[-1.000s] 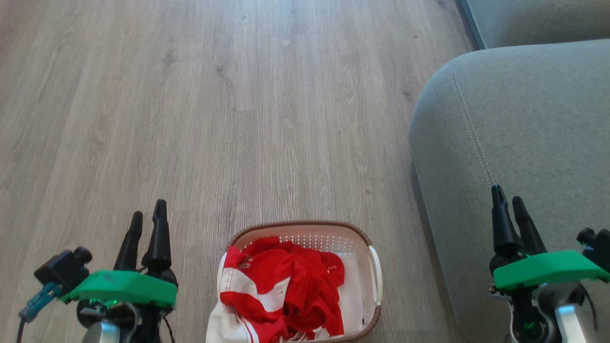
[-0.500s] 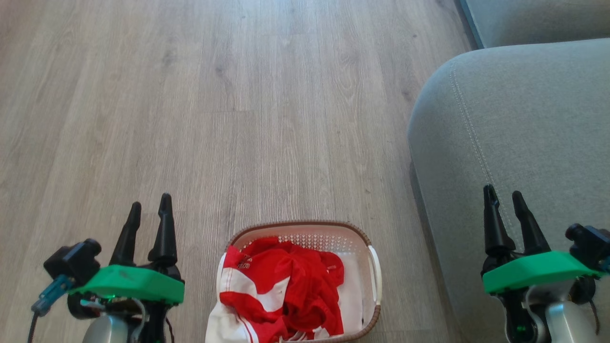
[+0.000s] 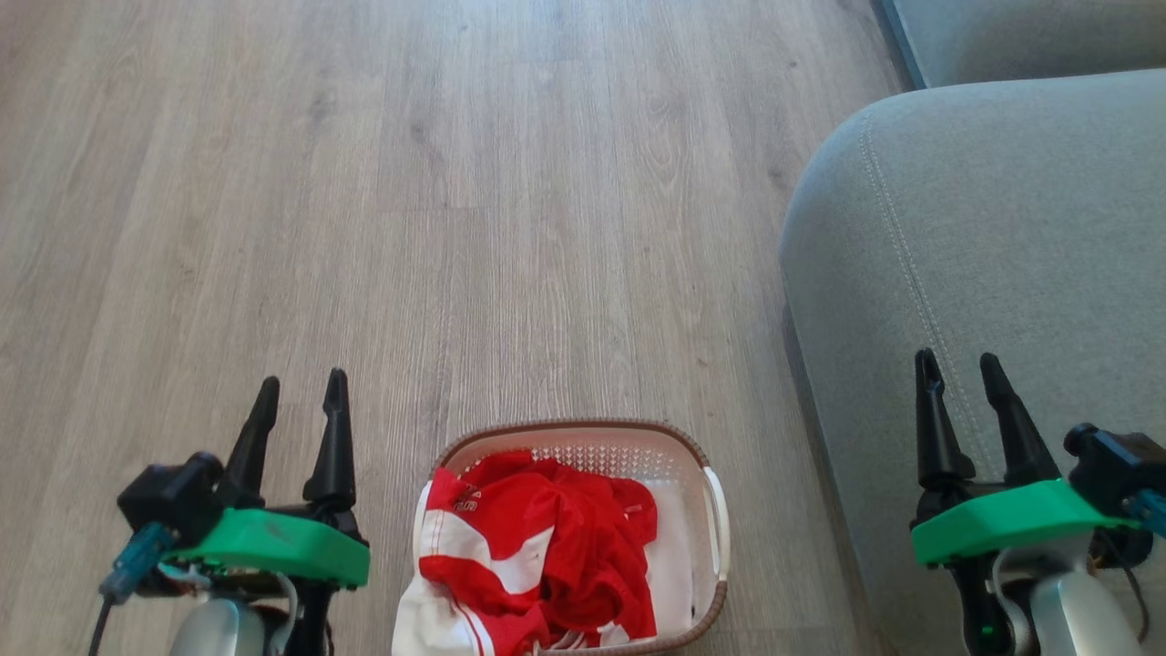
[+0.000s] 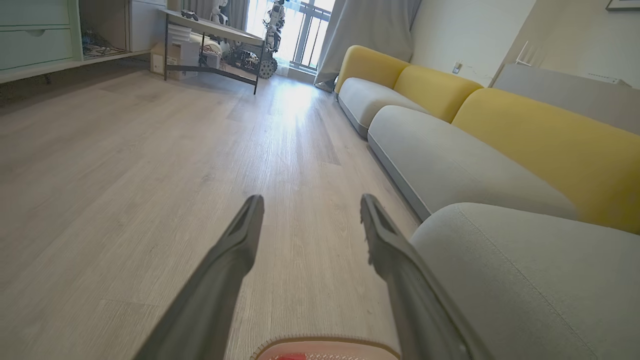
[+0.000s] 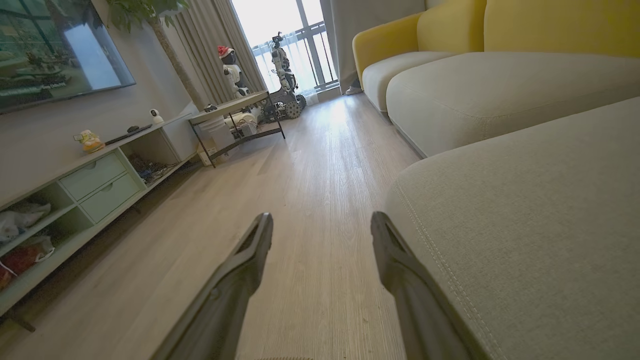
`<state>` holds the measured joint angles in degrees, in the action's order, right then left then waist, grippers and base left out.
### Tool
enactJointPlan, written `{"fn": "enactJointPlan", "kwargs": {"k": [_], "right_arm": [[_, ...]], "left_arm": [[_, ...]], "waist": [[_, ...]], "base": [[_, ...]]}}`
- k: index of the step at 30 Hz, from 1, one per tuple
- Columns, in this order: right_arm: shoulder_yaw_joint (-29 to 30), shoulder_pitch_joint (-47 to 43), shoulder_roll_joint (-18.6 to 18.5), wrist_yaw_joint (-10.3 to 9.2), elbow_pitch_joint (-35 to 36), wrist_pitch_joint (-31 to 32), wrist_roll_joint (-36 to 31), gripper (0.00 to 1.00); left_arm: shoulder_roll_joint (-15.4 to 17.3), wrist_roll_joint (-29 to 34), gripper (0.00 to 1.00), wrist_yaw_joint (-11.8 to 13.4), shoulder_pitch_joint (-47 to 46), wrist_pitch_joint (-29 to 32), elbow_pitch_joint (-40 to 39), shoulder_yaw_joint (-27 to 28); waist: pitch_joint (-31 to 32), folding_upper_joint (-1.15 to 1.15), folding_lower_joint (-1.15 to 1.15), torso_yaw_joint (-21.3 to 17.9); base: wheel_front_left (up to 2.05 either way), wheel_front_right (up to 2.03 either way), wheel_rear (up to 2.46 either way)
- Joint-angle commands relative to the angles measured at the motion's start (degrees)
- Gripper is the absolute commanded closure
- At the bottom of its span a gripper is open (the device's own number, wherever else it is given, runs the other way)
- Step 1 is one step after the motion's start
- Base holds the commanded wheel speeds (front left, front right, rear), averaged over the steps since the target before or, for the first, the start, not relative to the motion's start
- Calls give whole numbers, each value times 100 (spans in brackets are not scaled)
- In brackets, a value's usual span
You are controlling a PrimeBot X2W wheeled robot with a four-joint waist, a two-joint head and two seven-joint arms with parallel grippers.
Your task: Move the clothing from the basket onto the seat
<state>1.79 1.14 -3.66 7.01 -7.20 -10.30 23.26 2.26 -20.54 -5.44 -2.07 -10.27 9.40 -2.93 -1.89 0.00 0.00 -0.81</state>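
- Head view, bottom centre: the basket (image 3: 583, 426) stands on the wood floor (image 3: 364, 182). It has pinkish-beige perforated walls, a brown rim and a white handle on its right side.
- In the basket: the clothing (image 3: 547, 538), red with white panels, lies bunched across the left and middle. One white fold with thin red stripes hangs over the left rim at the bottom edge of the frame.
- A flat white liner sheet (image 3: 672, 556) shows beneath the clothing, toward the right wall.
- The seat (image 3: 1002, 228), grey with a stitched seam, takes up the right side of the head view. It is near the basket, with a strip of floor between them.
- Left tool (image 3: 302, 378): lower left of the head view, over floor, left of the basket. Its fingers are apart and grip nothing.
- Right tool (image 3: 957, 357): lower right, seen against the seat's grey. Its fingers are also spread, with nothing between them.
- Left wrist view: at the bottom edge, between the fingers, it catches the basket's far rim and a sliver of red. It adds yellow backrests (image 4: 540, 145) behind a row of grey cushions at right, and a dark-legged table (image 4: 210, 27) at upper left.
- Right wrist view: floor lies between the fingers and the seat's rounded edge is at right. It adds a low cabinet (image 5: 95, 177) with drawers along the left, and a wall screen (image 5: 60, 45) at upper left.
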Motion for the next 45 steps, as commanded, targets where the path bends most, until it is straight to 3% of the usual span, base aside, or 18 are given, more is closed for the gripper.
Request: {"fn": "enactJointPlan", "kwargs": {"k": [1,24,45], "right_arm": [[-114,266,-92,38,256,-84,-195,0],[-231,286,-98,47,455,-470,-1748,0],[-224,288,-80,47,436,-470,-1735,0]], "left_arm": [[94,204,0,32,-308,-90,-244,132],[100,1851,0,77,-370,-473,-424,11],[92,1825,0,86,-375,-473,-380,46]], "waist": [[-5,0,0,0],[-77,0,0,-1],[-111,0,0,-26]], "base": [[0,0,0],[0,0,0],[0,0,0]]}}
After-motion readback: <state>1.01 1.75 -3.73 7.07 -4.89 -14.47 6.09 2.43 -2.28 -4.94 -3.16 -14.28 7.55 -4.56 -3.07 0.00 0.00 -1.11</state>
